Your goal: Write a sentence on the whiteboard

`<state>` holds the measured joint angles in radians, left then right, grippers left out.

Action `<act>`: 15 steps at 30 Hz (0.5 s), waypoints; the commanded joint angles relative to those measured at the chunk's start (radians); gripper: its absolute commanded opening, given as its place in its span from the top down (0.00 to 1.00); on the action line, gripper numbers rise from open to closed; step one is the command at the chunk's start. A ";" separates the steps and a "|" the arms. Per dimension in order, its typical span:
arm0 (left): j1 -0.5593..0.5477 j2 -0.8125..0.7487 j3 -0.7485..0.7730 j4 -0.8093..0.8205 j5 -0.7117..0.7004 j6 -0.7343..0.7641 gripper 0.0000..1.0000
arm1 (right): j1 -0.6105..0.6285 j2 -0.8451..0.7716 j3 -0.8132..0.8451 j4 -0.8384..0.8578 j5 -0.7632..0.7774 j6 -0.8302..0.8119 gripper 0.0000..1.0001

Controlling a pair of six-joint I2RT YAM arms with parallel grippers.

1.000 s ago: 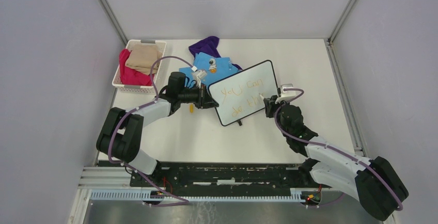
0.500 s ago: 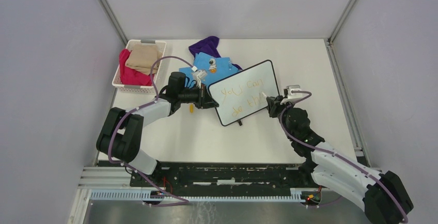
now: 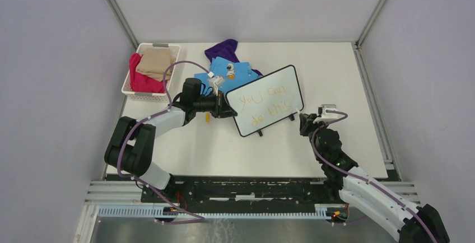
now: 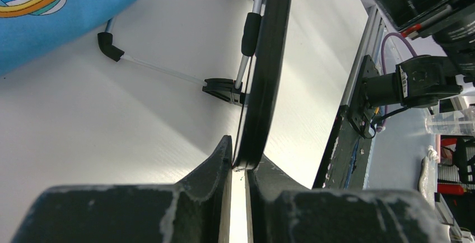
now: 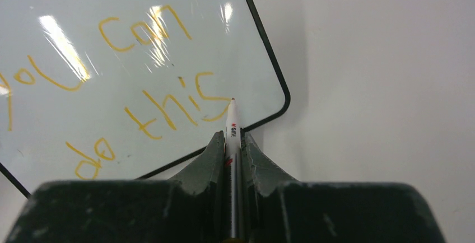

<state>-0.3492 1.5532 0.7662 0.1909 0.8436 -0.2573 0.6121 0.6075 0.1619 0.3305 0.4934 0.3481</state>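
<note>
The whiteboard (image 3: pixel 268 94) stands tilted on its black feet in the middle of the table, held at its left edge by my left gripper (image 3: pixel 228 108), which is shut on the black frame (image 4: pixel 263 86). The orange-yellow sentence (image 3: pixel 266 104) reads "you can do this" in two lines; it also shows in the right wrist view (image 5: pixel 162 106). My right gripper (image 3: pixel 304 124) is shut on a white marker (image 5: pixel 231 142) and sits just off the board's lower right corner, tip pointing at the board.
A white basket (image 3: pixel 132 89) of red and tan cloth stands at the back left. Blue cloth (image 3: pixel 232 72) and purple cloth (image 3: pixel 223 48) lie behind the board. A small yellow piece (image 3: pixel 207 117) lies under the left gripper. Grey walls enclose the table.
My right gripper has drawn back from the board toward the near right with the marker; the final "s" of "this" now shows. The left gripper and board have not moved.
</note>
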 commanded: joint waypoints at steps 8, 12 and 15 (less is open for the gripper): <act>-0.004 0.043 -0.002 -0.096 -0.078 0.047 0.98 | -0.085 0.013 -0.078 0.135 -0.085 0.105 1.00; -0.003 0.043 -0.003 -0.096 -0.079 0.048 0.98 | -0.153 0.027 -0.110 0.212 -0.177 0.168 1.00; -0.004 0.043 -0.002 -0.095 -0.075 0.047 0.98 | -0.177 0.047 -0.119 0.261 -0.223 0.194 1.00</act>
<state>-0.3492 1.5532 0.7677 0.1879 0.8436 -0.2558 0.4641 0.6369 0.0563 0.4450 0.3641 0.4736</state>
